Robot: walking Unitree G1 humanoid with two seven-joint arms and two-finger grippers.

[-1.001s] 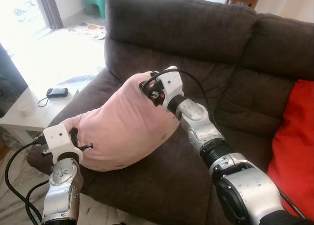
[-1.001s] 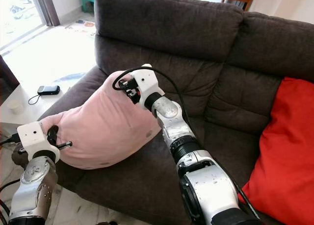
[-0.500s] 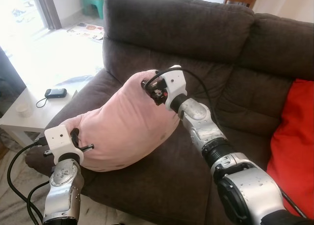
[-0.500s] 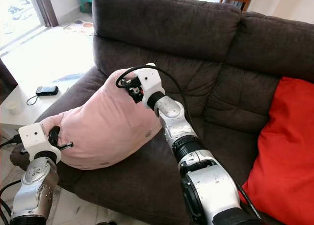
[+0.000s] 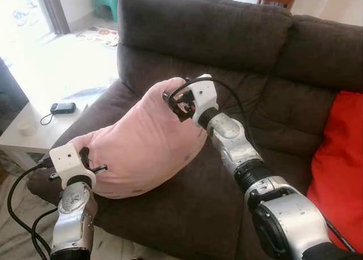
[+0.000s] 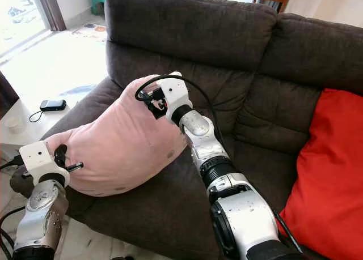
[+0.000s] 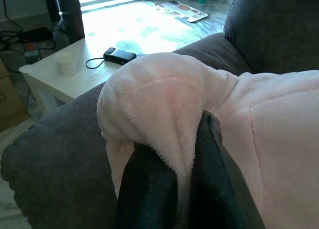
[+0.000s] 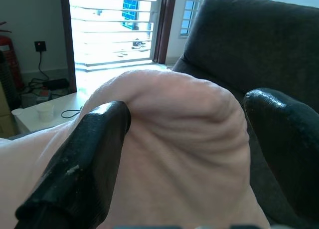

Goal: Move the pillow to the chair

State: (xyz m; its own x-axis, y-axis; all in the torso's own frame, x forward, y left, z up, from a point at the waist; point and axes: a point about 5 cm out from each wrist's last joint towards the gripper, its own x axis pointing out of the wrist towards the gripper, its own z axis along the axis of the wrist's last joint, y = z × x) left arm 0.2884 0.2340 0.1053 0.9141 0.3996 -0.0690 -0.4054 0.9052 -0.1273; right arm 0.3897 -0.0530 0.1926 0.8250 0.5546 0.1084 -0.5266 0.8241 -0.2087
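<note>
1. Brown plush fabric sofa [image 5: 227, 39] took up most of the head views; the soft pink fleece pillow [image 5: 142, 146] lay on its left seat cushion, leaning on the armrest, not yet lifted. No chair seen.
2. Bright red cushion [image 5: 340, 158] sat at the right end of the sofa, well apart from the pink pillow.
3. White low side table [image 5: 25, 138] stood beside the armrest, carrying a black phone with cord [image 5: 62, 107] and a small white cup [image 7: 65, 63].
4. Right gripper [image 8: 187, 134] sat at the pillow's top corner, fingers spread wide either side of a bunched fold, one finger [image 8: 84, 159] touching fleece; not clamped.
5. Left gripper [image 7: 189, 174] was closed on the pillow's lower corner, pinching a thin flap of fleece between its two fingers.
6. Risks, my read: left pinch is shallow, so the fleece could slip out on lift. Right side has no hold yet, so lifting now would hang the pillow from one corner and drag it. A swing left could sweep the cup or phone.
</note>
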